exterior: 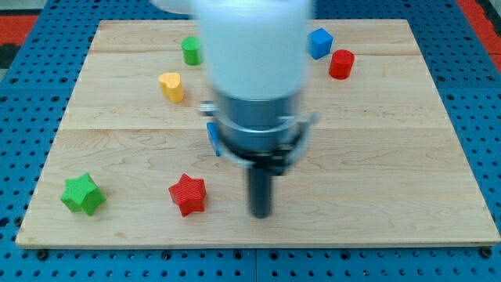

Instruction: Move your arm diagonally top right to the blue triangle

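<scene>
My tip (260, 214) rests on the wooden board (391, 157) in the lower middle, to the right of a red star block (188, 194). A sliver of a blue block (211, 136), mostly hidden behind my arm, shows up and to the left of the tip; its shape cannot be made out. The arm's white body hides the board's upper middle.
A green star block (82, 194) lies at the lower left. A yellow heart block (172, 86) and a green block (190, 50) lie at the upper left. A blue cube (319, 42) and a red cylinder (341, 63) lie at the upper right.
</scene>
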You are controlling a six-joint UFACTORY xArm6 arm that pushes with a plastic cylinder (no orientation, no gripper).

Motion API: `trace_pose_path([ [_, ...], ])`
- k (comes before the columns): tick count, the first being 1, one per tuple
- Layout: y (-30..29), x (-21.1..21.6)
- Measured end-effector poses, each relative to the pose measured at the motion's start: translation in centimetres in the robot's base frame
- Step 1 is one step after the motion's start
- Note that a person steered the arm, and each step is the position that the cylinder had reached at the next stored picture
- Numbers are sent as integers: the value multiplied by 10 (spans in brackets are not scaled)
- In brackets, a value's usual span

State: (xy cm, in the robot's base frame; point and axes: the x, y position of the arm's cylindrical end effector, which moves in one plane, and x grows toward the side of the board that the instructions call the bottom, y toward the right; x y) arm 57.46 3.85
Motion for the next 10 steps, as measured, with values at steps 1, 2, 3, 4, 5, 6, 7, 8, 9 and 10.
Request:
trace_pose_path([
  [1, 104, -27],
  [2, 157, -41],
  [3, 180, -46],
  [4, 180, -46],
  [5, 182, -46],
  [6, 189, -47],
  [7, 189, -47],
  [8, 195, -60],
  [9, 135, -97],
  [10, 73, -148],
])
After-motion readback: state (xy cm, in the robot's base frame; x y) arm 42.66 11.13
